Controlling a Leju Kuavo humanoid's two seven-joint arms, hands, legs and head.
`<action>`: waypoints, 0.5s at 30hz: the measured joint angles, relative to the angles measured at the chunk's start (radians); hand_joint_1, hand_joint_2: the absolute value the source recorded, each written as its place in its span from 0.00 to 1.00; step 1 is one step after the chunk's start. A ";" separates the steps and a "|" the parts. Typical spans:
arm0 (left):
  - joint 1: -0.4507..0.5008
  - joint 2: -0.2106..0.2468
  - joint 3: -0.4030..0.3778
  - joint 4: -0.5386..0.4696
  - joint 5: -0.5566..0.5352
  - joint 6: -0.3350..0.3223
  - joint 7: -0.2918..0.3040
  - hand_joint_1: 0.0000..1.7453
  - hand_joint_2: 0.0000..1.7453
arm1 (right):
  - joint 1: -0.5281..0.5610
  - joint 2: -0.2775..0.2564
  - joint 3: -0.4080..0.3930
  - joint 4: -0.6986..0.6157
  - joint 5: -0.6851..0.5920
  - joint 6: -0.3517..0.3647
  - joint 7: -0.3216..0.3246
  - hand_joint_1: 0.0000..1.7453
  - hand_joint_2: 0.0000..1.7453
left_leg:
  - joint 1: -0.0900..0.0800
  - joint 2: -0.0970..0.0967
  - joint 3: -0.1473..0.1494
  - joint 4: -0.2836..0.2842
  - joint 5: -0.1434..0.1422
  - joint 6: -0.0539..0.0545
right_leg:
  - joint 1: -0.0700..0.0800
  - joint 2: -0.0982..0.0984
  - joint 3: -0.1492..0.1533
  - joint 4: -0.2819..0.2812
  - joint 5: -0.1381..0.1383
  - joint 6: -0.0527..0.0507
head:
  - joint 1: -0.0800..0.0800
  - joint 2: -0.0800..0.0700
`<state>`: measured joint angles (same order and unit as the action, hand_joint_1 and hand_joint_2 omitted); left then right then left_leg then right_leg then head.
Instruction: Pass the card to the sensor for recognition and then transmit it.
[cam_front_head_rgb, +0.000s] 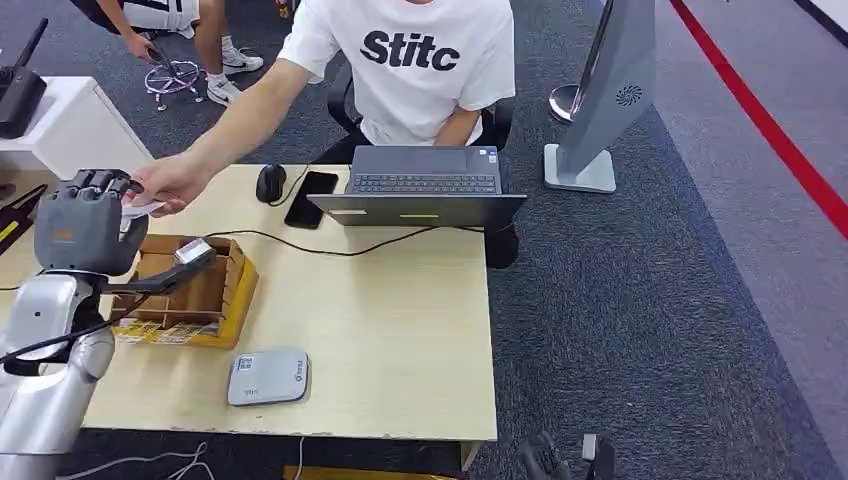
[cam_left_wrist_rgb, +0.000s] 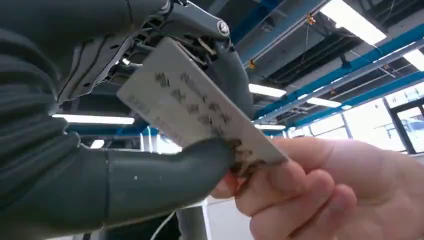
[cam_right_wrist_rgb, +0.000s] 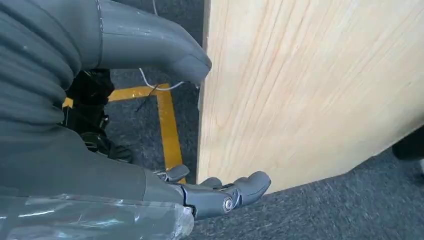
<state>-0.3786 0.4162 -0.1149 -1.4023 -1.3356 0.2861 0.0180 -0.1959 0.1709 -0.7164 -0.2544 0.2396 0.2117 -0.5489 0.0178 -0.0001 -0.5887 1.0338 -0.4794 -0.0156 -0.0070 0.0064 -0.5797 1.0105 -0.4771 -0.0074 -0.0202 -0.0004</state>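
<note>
My left hand (cam_front_head_rgb: 85, 222) is raised over the table's left side and pinches a white card (cam_front_head_rgb: 140, 207) with dark print. In the left wrist view the card (cam_left_wrist_rgb: 195, 107) sits between my thumb and darker fingers, while a person's hand (cam_left_wrist_rgb: 325, 190) grips its free end. That person's hand (cam_front_head_rgb: 170, 183) reaches across from the far side of the table. The sensor (cam_front_head_rgb: 268, 377), a flat grey-white pad, lies near the table's front edge. My right hand (cam_right_wrist_rgb: 215, 192) hangs low beside the table edge (cam_right_wrist_rgb: 205, 100), fingers apart and holding nothing.
A cardboard box (cam_front_head_rgb: 185, 290) stands under my left hand. A laptop (cam_front_head_rgb: 425, 185), a phone (cam_front_head_rgb: 312, 198) and a mouse (cam_front_head_rgb: 270, 183) lie at the far edge, with a cable across the wooden table (cam_front_head_rgb: 400, 320). A grey stand (cam_front_head_rgb: 605, 100) rises on the carpet to the right.
</note>
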 joint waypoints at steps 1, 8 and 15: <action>-0.011 0.013 -0.016 0.011 -0.022 0.007 0.013 1.00 1.00 | -0.001 0.000 0.000 0.001 0.002 0.002 0.001 0.00 1.00 | 0.000 0.000 0.000 0.000 0.000 0.000 | 0.000 0.000 0.000 0.000 0.000 0.000 | 0.000 0.000; -0.059 0.098 -0.104 0.072 -0.195 0.081 0.105 1.00 1.00 | -0.008 0.001 -0.002 0.004 0.010 0.012 0.010 0.00 1.00 | 0.000 0.001 0.000 0.000 0.000 0.000 | 0.000 0.002 0.000 0.000 0.000 0.000 | 0.000 0.000; 0.080 0.075 -0.079 0.002 -0.225 0.234 0.109 1.00 1.00 | -0.004 0.002 -0.013 0.004 -0.010 0.016 -0.001 0.00 1.00 | 0.000 0.002 0.000 0.000 0.000 0.000 | 0.000 0.003 -0.001 0.000 0.000 0.000 | 0.000 0.000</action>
<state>-0.2990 0.4913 -0.1941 -1.4001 -1.5602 0.5200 0.1270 -0.2002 0.1728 -0.7294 -0.2502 0.2296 0.2274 -0.5501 0.0173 0.0020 -0.5888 1.0338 -0.4798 -0.0160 -0.0075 0.0093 -0.5804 1.0104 -0.4770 -0.0077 -0.0202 -0.0004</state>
